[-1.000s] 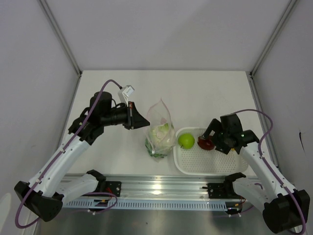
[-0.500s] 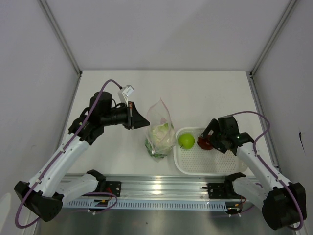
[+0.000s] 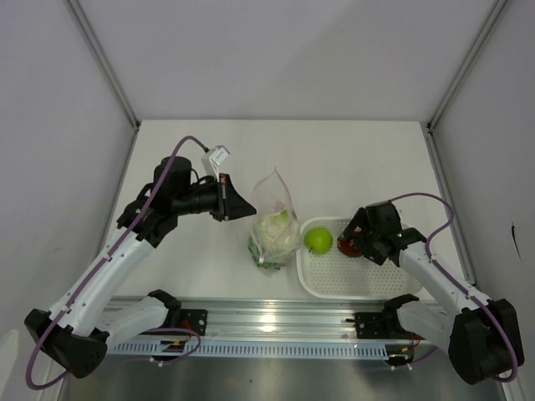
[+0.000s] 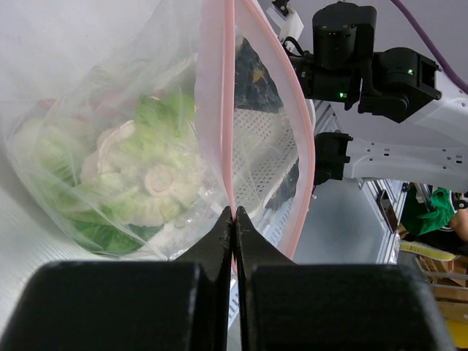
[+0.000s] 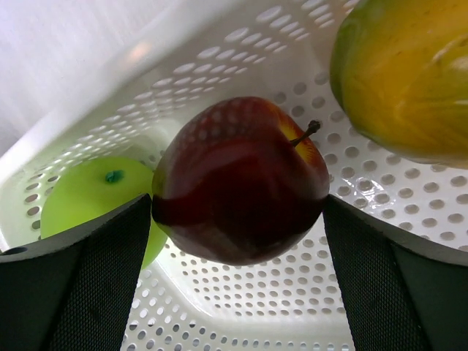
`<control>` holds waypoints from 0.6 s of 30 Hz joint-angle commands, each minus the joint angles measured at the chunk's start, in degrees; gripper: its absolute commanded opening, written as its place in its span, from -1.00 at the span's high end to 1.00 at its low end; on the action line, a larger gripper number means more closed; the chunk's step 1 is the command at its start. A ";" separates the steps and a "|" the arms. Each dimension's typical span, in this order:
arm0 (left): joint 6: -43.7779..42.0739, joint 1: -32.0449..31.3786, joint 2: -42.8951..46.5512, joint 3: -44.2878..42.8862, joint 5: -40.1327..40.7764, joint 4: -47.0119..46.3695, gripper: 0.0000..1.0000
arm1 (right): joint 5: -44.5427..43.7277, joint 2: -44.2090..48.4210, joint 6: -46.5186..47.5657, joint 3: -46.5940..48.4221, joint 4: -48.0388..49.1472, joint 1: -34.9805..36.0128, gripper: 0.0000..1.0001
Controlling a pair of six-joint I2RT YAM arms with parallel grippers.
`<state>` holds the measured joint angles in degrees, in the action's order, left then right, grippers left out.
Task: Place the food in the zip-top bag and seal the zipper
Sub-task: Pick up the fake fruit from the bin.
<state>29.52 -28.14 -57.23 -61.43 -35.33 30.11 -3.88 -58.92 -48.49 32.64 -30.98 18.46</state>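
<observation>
1. Currently the zip-top bag (image 3: 274,219) stands on the table (image 3: 334,159) left of the basket (image 3: 359,280). Its long axis runs near to far, with the mouth peaking at the far end.
2. The zipper (image 4: 227,110) gapes, its two pink edges spreading apart, and lettuce (image 4: 139,161) sits inside the bag.
3. Bare table lies far of the bag and basket.
4. The left end effector (image 4: 234,219) reaches in from the left, pinched tight on the zipper.
5. The right end effector (image 5: 238,270) dips into the basket, fingers wide either side of the dark red apple (image 5: 241,190). The green apple (image 5: 80,205) is to its left and the yellow-orange fruit (image 5: 409,80) to its right.
</observation>
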 commanded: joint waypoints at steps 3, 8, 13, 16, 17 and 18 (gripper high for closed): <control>0.45 0.28 1.16 0.43 -1.40 -1.19 0.99 | -3.41 -0.76 -2.13 -0.82 2.77 2.20 -0.92; 0.45 0.28 1.33 0.52 -1.41 -1.10 0.99 | -5.52 -1.11 -2.66 -1.97 3.38 2.55 -0.83; 0.45 0.28 1.51 0.52 -1.23 -1.02 0.99 | -6.58 -1.99 -2.31 -3.02 4.44 2.55 -0.83; 0.45 0.28 1.51 0.43 -1.32 -1.02 0.99 | -6.41 -2.61 -2.31 -3.55 5.32 2.63 -0.86; 0.45 0.28 1.51 0.35 -1.23 -0.93 0.99 | -6.23 -2.61 -2.14 -3.73 5.75 2.55 -0.89; 0.45 0.28 1.51 0.34 -1.23 -1.02 0.99 | -5.97 -2.52 -2.14 -3.64 5.76 2.63 -0.96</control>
<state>29.54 -28.14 -56.95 -61.17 -35.33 30.11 -7.92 -61.32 -50.48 29.32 -27.07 20.82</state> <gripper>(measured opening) 0.005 0.954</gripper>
